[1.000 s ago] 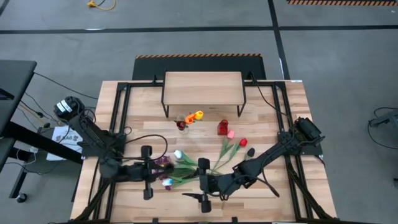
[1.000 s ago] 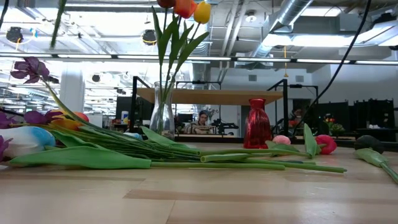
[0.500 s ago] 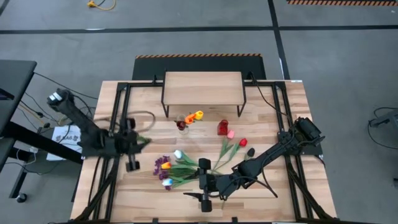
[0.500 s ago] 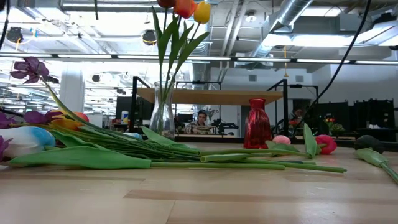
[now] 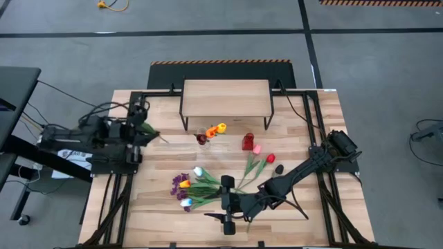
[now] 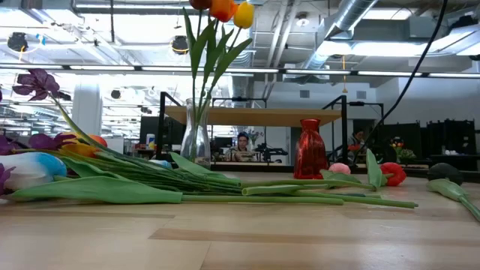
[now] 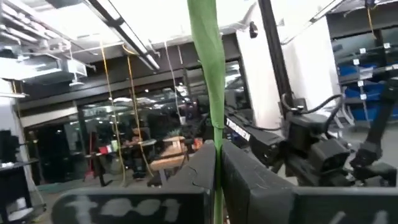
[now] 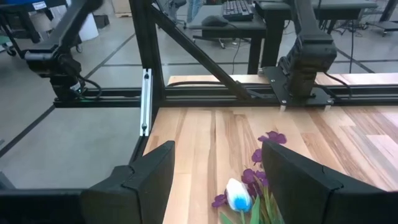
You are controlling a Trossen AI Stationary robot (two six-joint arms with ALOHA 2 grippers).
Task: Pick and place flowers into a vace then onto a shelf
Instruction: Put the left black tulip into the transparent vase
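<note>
- Right gripper (image 5: 226,200) hangs open and empty over the flowers (image 5: 201,187) on the desk (image 5: 304,117); their stems lie roughly left-right.
- Left gripper (image 5: 140,126), clamped on one stem (image 7: 208,81) pointing toward the vase (image 5: 208,135), could miss its narrow mouth or tip it.

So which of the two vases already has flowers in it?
The clear glass vase, holding red, orange and yellow tulips. The red vase beside it stands empty.
</note>
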